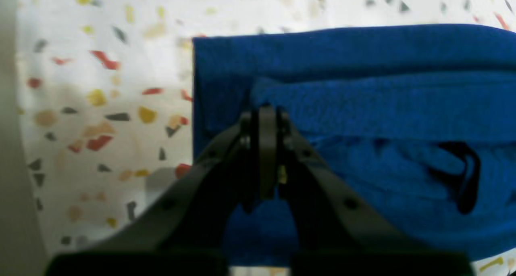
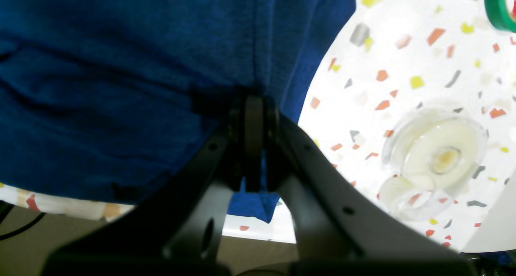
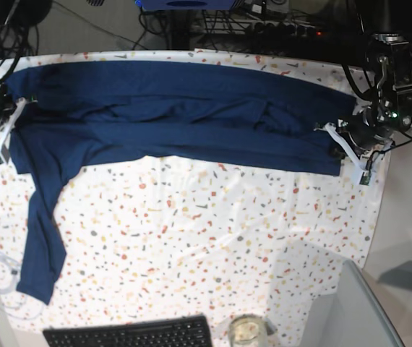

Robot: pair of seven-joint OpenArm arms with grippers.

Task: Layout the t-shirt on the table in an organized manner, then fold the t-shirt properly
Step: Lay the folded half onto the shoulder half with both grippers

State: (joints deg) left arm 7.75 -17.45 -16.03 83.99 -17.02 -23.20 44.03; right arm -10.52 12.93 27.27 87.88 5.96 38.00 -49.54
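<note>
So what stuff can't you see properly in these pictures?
- Right wrist view: the green ring is cut off by the picture's corner, so what it is stays unclear.
- Left wrist view: the left gripper covers the dark navy blue knit t-shirt fabric it pinches.
- Base view: the right gripper is tiny, its jaws unreadable.
- Base view: the black keyboard is cut off by the bottom edge.

Robotics lab (cable tangle (image 3: 264, 22), keyboard (image 3: 130, 334)).
</note>
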